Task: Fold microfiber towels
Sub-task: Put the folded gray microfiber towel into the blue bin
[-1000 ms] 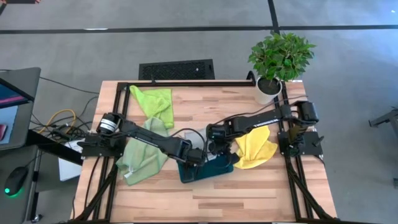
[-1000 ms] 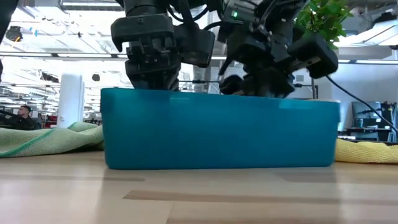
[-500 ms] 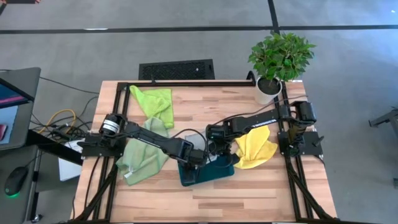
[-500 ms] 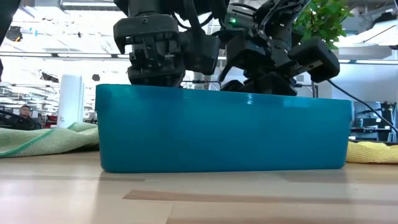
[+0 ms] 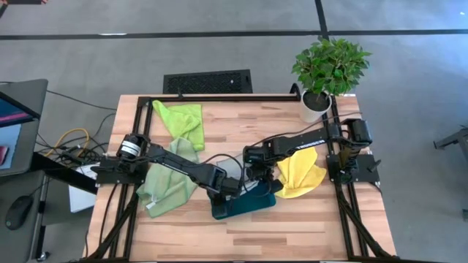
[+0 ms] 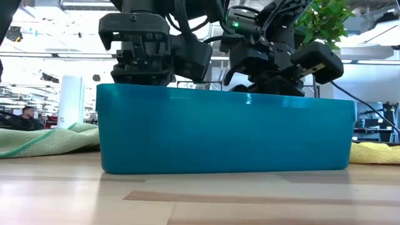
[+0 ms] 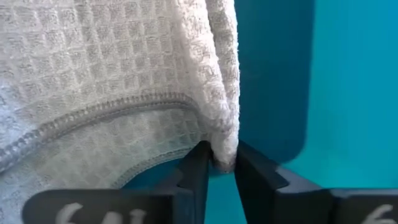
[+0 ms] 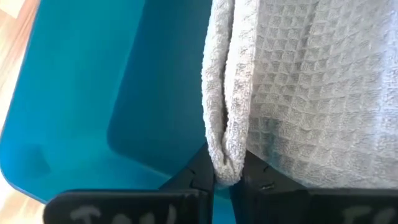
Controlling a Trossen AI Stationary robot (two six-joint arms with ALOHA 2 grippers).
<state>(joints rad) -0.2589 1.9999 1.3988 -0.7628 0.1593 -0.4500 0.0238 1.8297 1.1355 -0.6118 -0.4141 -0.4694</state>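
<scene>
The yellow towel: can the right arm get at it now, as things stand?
Probably not yet. The right gripper is shut on the light grey towel above the teal tray. The yellow towel lies uncovered beside the tray, close under that arm.

Two dark arms, black fingers with white lettering

Both arms are black or near-black, built of boxy links joined by rounded housings; the left arm (image 5: pixel 172 164) carries a pale silver-grey disc on the joint near its base, and the right arm (image 5: pixel 307 142) ends at a bulky black block beside its mount. Thin black cables loop along the links. On the wrist housing in the low view a small green light glows. The left gripper (image 7: pixel 219 167) has flat matte-black fingers with squared tips, as does the right gripper (image 8: pixel 229 177). White hand-drawn characters mark each finger block, cut off and unreadable, perhaps numerals.
</scene>
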